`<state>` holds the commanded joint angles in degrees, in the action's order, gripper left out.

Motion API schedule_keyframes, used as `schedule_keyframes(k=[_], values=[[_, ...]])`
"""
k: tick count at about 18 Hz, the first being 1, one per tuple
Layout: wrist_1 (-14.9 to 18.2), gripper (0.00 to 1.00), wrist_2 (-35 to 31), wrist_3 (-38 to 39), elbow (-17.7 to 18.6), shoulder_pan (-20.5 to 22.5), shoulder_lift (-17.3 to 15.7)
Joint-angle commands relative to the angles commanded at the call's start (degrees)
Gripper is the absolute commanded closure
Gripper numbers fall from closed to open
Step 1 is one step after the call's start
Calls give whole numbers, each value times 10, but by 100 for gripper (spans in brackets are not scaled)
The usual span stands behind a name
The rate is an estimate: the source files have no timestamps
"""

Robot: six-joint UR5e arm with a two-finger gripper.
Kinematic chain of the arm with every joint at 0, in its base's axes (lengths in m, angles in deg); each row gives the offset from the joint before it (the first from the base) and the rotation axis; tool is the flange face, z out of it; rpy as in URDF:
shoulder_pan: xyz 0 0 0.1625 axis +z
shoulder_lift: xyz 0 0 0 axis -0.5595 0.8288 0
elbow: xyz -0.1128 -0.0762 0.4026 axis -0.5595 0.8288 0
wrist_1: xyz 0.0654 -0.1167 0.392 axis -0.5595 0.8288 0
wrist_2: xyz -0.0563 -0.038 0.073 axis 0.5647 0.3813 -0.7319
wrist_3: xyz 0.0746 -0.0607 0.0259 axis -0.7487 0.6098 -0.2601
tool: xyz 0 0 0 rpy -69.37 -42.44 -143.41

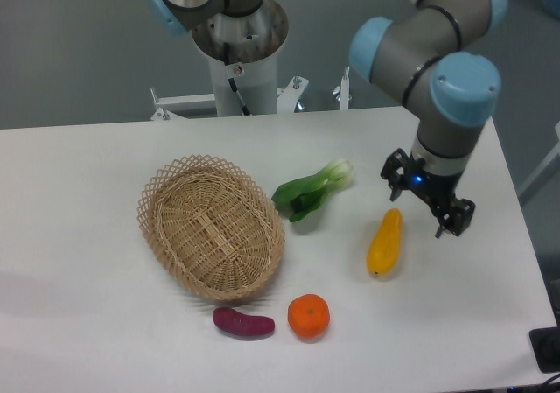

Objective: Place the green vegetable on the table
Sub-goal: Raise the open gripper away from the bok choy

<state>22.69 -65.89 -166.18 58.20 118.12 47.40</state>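
wicker basket (211, 237), orange (308, 316), sweet potato (243, 323), yellow vegetable (385, 242)

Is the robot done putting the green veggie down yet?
It looks done. The green vegetable lies flat on the table, just right of the basket and outside it. The gripper is open, holds nothing, and sits off to the right, past the yellow vegetable. Nothing seems left to do except maybe parking the arm.
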Motion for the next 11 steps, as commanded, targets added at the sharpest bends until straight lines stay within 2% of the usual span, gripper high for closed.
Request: schedule_keyframes(k=[4, 11], values=[[3, 0, -8, 20, -17, -9, 24], [7, 0, -11, 20, -15, -10, 26]])
